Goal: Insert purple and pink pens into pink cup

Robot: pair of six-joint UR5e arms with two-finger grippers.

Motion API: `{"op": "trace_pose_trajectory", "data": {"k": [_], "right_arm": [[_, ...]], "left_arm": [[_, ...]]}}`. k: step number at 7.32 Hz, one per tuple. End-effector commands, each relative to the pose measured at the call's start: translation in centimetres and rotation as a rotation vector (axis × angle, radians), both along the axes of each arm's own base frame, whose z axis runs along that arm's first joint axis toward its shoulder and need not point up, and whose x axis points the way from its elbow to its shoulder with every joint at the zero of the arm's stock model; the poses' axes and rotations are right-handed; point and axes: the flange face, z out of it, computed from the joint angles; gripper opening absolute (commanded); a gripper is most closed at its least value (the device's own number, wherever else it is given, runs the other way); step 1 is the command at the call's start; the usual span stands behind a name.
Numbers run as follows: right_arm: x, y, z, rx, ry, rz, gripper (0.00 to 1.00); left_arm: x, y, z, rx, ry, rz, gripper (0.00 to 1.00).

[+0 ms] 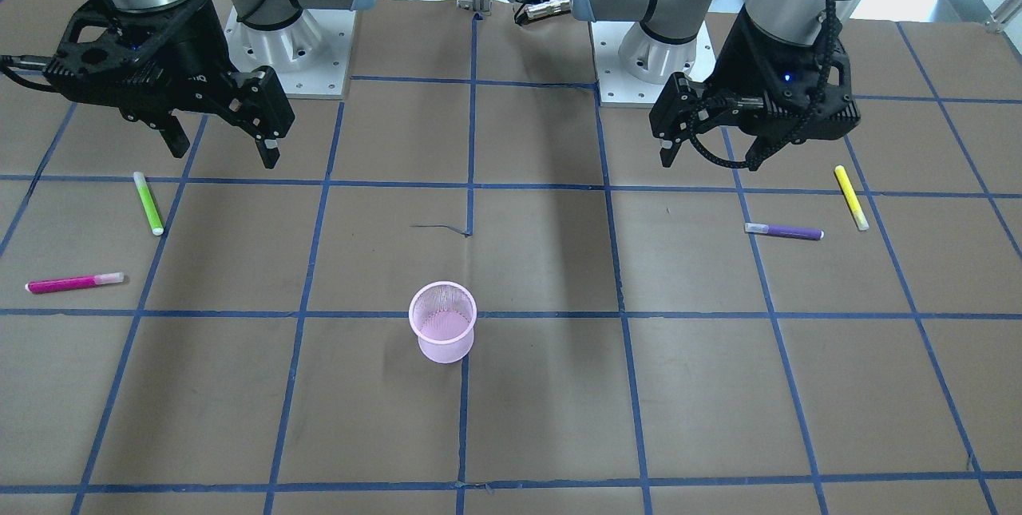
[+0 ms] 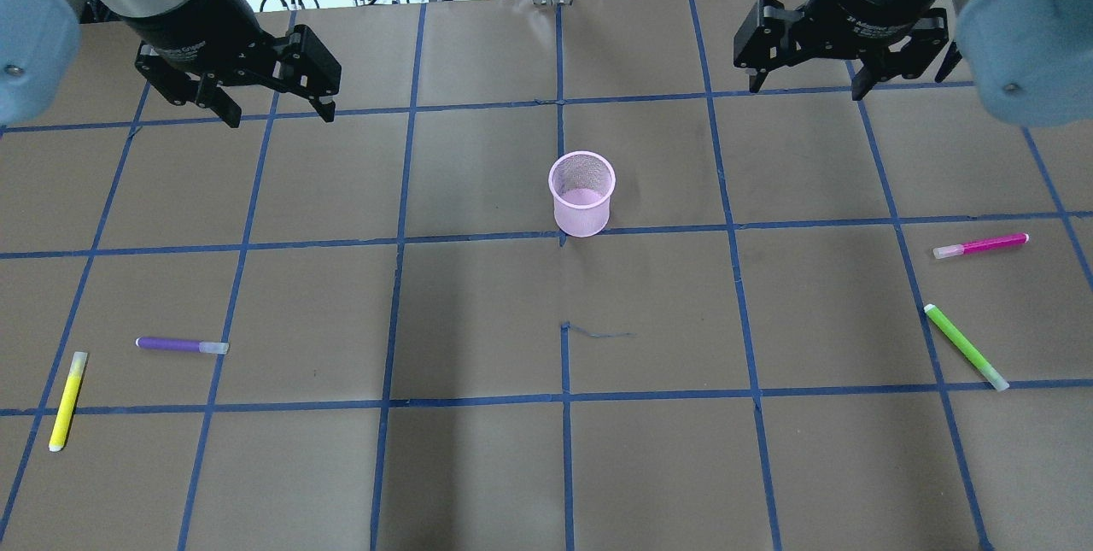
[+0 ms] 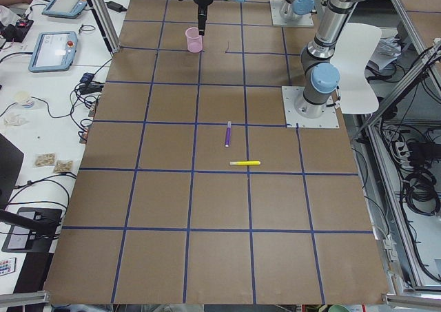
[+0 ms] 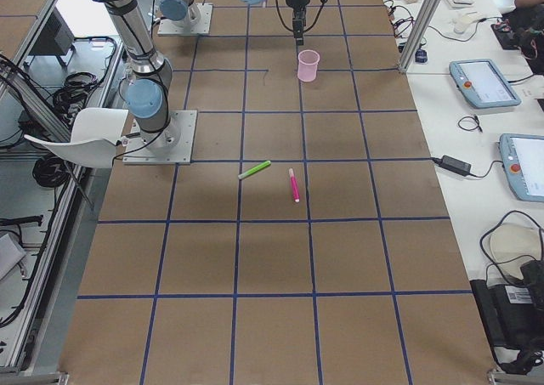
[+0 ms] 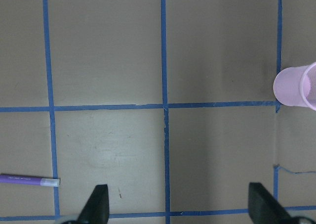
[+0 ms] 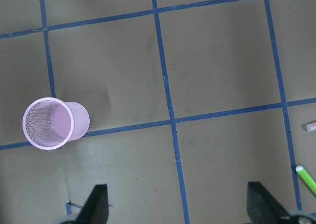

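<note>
While we face the robot, left jaws and right jaws hang open, empty; purple pen (image 1: 784, 231) and pink pen (image 1: 74, 283) lie crosswise on the worktop (image 1: 543, 403), clear-capped ends toward the upright pink cup (image 1: 443, 323). Overhead, we see both pens well apart from it.

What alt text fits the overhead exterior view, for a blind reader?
An empty pink cup stands upright in the middle of the table. A purple pen and a yellow pen lie on the left, a pink pen and a green pen on the right. The left hand and the right hand hang open near the far edge.
</note>
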Motion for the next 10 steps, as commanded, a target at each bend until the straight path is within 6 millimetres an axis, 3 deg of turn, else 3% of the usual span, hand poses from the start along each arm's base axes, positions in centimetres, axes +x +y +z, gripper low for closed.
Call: {"op": "trace_pose_trajectory", "data": {"k": [1,4,5,7,8,9,10], "right_arm": [[0.0,0.0,0.0,-0.001,0.001,-0.003,1.00],[0.2,0.1,-0.1,0.002,-0.001,-0.001,1.00],[0.1,0.1,-0.2,0.005,0.000,-0.001,1.00],[0.2,0.0,-0.1,0.001,-0.001,-0.001,1.00],[-0.1,-0.1,-0.2,0.002,-0.005,-0.002,1.00],[-1.1,-0.5,-0.6,0.013,-0.004,0.003,1.00],[-4.0,-1.1,-0.8,0.029,0.019,0.050,1.00]], "left_arm": [[-0.1,0.0,0.0,0.000,0.002,0.000,1.00],[0.8,0.4,-0.9,0.024,0.000,-0.006,1.00],[1.9,0.6,-0.8,0.020,-0.006,-0.064,1.00],[6.1,0.8,-0.7,0.051,0.000,-0.095,1.00],[8.6,0.8,-1.0,0.079,0.008,-0.038,1.00],[13.6,1.1,-1.2,0.107,0.020,0.061,1.00],[19.4,1.5,-1.8,0.109,0.051,0.168,1.00]]}}
